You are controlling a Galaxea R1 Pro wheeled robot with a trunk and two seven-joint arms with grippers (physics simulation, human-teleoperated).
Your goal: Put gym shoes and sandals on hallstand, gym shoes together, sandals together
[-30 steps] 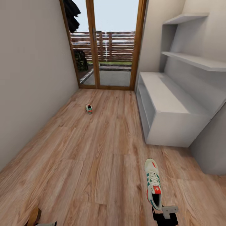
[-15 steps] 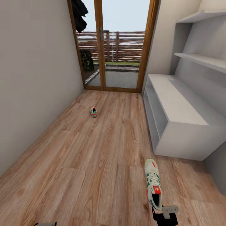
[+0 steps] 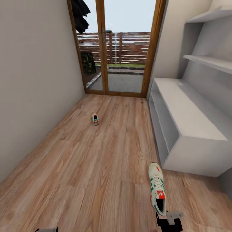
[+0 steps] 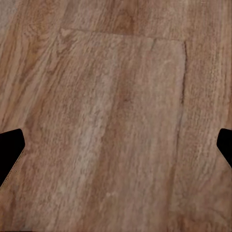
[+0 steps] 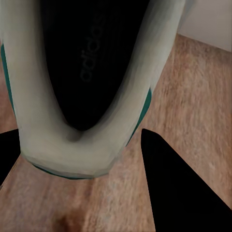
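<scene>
Right gripper (image 3: 165, 215) jaws clamp a sneaker's (image 3: 157, 188) heel; left gripper (image 4: 116, 145) jaws spread.

One gym shoe (image 3: 157, 188) is held near, in the right gripper — the other (image 3: 95, 119) far ahead, left of the hallstand (image 3: 187, 125).

A glazed door (image 3: 117, 48) with a wood frame closes the far end, a slatted fence (image 3: 129, 48) and a paved patch (image 3: 122, 82) showing through it, a dark garment (image 3: 80, 14) hangs at its upper left, and a plain wall (image 3: 35, 80) runs along the left.
</scene>
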